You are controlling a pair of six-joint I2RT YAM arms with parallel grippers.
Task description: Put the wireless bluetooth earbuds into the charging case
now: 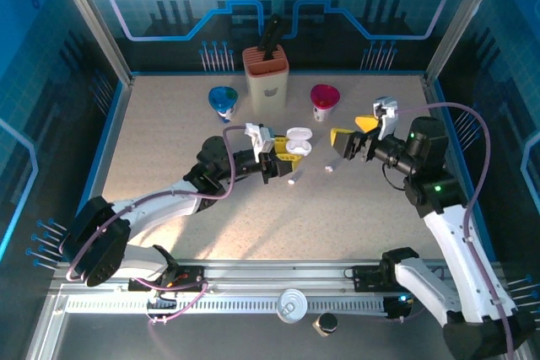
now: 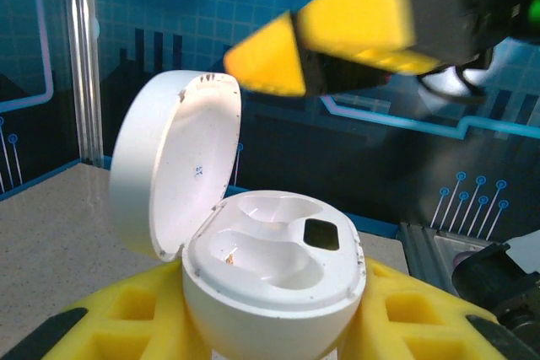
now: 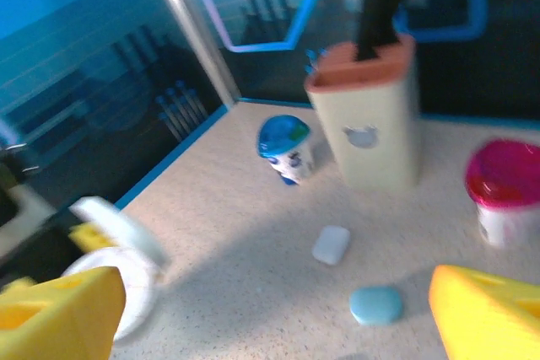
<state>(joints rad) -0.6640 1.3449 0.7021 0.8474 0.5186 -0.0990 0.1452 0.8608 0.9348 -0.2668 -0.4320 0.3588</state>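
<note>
One open charging case (image 2: 274, 305), two earbuds (image 1: 293, 181)

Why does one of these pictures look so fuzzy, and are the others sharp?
Right wrist view: soft throughout, with the knife block and blue cup smeared, likely by motion. Left wrist view: the open case is crisp, but the yellow pads above it are out of focus. Top view: sharp, with warm light pooling on the table.

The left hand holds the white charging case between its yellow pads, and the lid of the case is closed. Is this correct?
Not quite. The left hand does hold the charging case between its yellow pads, but the lid is open, as the left wrist view shows.
</note>
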